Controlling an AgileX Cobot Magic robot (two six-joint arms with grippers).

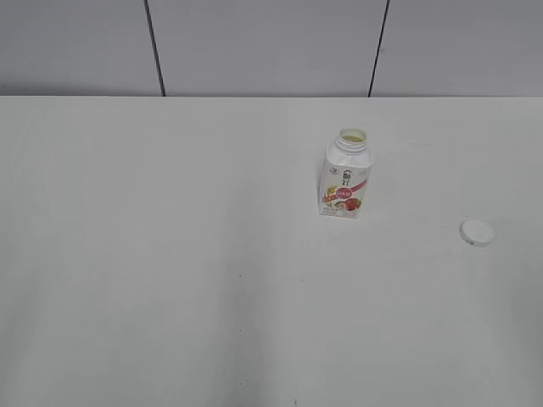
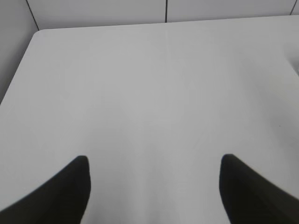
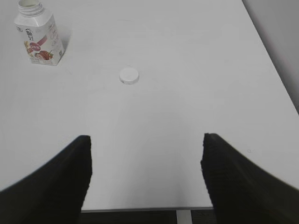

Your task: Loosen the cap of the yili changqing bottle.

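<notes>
The yili changqing bottle (image 1: 345, 175) stands upright on the white table, right of centre, with its neck open and no cap on it. It also shows at the top left of the right wrist view (image 3: 38, 36). The white cap (image 1: 477, 232) lies flat on the table to the bottle's right, apart from it; it also shows in the right wrist view (image 3: 129, 75). My right gripper (image 3: 145, 161) is open and empty, near the table's front edge, well short of the cap. My left gripper (image 2: 154, 163) is open and empty over bare table. Neither gripper shows in the exterior view.
The white table (image 1: 170, 254) ends at a grey panelled wall (image 1: 254, 42) at the back. Its front edge (image 3: 140, 208) shows in the right wrist view, and its right edge runs along that view's upper right.
</notes>
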